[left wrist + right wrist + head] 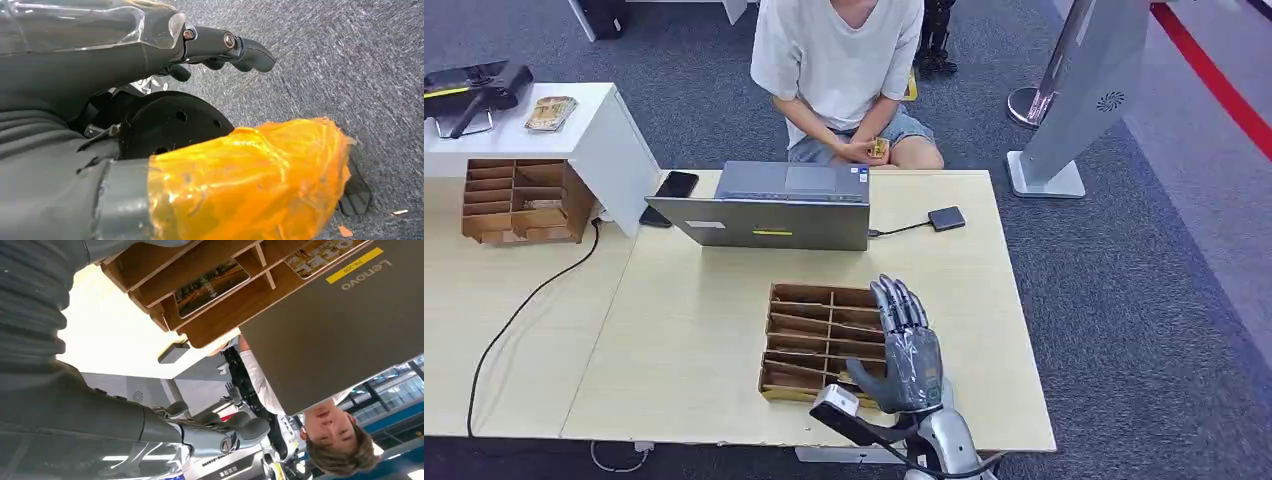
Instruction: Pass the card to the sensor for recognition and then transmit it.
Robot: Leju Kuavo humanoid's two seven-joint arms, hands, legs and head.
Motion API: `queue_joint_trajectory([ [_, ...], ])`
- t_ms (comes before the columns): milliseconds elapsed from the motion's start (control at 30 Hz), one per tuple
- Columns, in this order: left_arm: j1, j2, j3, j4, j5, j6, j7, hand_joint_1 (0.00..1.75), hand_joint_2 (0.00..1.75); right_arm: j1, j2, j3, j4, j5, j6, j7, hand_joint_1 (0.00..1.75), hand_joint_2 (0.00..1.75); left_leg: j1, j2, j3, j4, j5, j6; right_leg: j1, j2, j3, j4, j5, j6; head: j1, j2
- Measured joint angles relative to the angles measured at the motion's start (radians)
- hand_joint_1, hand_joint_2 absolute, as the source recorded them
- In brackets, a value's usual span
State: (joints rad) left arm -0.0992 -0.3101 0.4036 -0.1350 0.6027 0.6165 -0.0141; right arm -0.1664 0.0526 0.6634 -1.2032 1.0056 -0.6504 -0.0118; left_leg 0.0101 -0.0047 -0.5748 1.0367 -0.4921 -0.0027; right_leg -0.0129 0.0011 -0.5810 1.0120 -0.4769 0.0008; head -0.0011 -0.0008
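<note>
A wooden card box (767,345) with several slots sits on the table in front of the laptop (774,205). My right hand (906,350) hovers over the box's right side, fingers stretched forward and apart, holding nothing. In the right wrist view, cards (212,287) lie in the box's slots, beyond my empty fingers (240,427). The sensor (946,218), a small black pad, lies on the table right of the laptop, wired to it. My left hand (225,47) hangs over the carpet with nothing in it.
A person (839,60) sits behind the table holding a small yellow item (879,148). A phone (677,184) lies left of the laptop. A second wooden organiser (519,200) and a white stand (614,130) are at far left; a cable (534,290) crosses the table.
</note>
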Motion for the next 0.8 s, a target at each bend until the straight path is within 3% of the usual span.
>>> queue_joint_trajectory([
  [100,0.0,0.0,0.0,0.0,-0.001,0.0,0.002,0.0,0.0,-0.003,0.0,0.0,0.008,0.0,0.003,0.0,0.02,1.75,0.0,0.0,0.0,0.0,0.0,0.0,0.0,0.0,0.0,0.0,0.0,0.0,0.0,0.0],
  [200,0.0,0.0,0.0,0.0,-0.002,0.0,0.002,0.0,0.0,-0.004,0.0,0.0,0.014,0.001,0.005,0.003,0.17,1.75,0.0,0.0,0.0,0.0,0.0,0.0,0.0,0.0,0.0,0.0,0.0,0.0,0.0,0.0],
  [433,0.0,0.0,0.0,0.0,-0.002,0.0,0.002,0.0,0.0,-0.009,0.0,0.0,0.022,0.003,0.014,0.011,0.31,1.75,0.0,0.0,0.0,0.0,0.0,0.0,0.0,0.0,0.0,0.0,0.0,0.0,0.0,0.0],
  [500,0.0,0.0,0.0,0.0,-0.002,0.0,0.002,0.0,0.0,-0.009,0.0,0.0,0.022,0.003,0.015,0.011,0.56,1.75,0.0,0.0,0.0,0.0,0.0,0.0,0.0,0.0,0.0,0.0,0.0,0.0,0.0,0.0],
  [700,0.0,0.0,0.0,0.0,-0.002,0.0,0.002,0.0,0.0,-0.009,0.003,0.0,0.023,0.005,0.015,0.011,0.66,1.75,0.0,0.0,0.0,0.0,0.0,0.0,0.0,0.0,0.0,0.0,0.0,0.0,0.0,0.0],
  [800,0.0,0.0,0.0,0.0,-0.002,0.0,0.002,0.0,0.0,-0.011,0.003,0.0,0.023,0.007,0.019,0.011,0.63,1.75,0.0,0.0,0.0,0.0,0.0,0.0,0.0,0.0,0.0,0.0,0.0,0.0,0.0,0.0],
])
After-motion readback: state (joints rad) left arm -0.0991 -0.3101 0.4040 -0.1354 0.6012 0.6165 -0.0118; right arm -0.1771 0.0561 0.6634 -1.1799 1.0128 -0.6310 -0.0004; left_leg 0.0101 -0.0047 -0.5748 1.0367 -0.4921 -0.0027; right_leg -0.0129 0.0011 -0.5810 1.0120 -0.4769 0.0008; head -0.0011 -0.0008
